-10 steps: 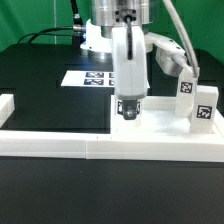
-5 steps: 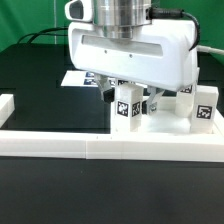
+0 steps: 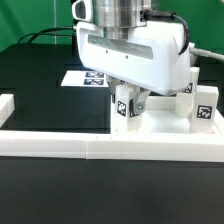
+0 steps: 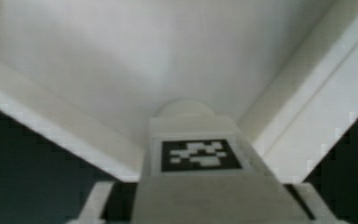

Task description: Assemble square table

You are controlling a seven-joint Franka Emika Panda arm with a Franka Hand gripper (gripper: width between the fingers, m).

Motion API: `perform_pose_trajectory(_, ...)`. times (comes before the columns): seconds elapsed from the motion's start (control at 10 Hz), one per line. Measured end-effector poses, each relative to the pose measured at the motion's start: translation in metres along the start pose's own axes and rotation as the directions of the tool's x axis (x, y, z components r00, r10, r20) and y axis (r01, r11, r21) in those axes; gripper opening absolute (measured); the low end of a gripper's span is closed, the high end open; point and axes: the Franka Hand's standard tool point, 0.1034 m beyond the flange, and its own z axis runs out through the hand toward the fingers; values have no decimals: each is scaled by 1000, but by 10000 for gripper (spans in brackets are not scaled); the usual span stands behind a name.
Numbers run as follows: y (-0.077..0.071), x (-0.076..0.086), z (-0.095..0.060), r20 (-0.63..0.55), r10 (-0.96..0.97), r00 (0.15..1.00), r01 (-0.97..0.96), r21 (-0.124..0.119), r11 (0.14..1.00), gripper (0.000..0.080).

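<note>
The square table's white slab (image 3: 160, 122) lies on the black table at the exterior view's right, against the front bar. My gripper (image 3: 128, 98) is shut on a white tagged leg block (image 3: 124, 108), held about upright with its lower end at the slab's near left corner. In the wrist view the leg (image 4: 199, 150) runs between my fingers (image 4: 105, 200) down toward the slab (image 4: 158, 50). Whether the leg's end sits in a hole is hidden. Two more leg blocks (image 3: 205, 106) stand at the slab's right side.
White border bars run along the front (image 3: 100, 148) and the exterior view's left (image 3: 5, 104). The marker board (image 3: 82, 77) lies flat behind my hand. The robot's base and cables stand at the back.
My hand has turned about its vertical axis, from edge-on to broadside, open around the leg block. In the last half second it turned slightly more and shut on the block.
</note>
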Motion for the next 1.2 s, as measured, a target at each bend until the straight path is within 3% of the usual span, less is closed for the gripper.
perform_pose_trajectory(0.3,-1,1,0,-5,300,954,-300,-2,954,287)
perform_pose_trajectory(0.6,-1,2,0,8,627,779,-627,-20,779,287)
perform_pose_trajectory(1.0,-2,0,-1,1,824,566,-824,-27,566,292)
perform_pose_trajectory(1.2,0,1,-1,-11,858,513,-858,-26,512,298)
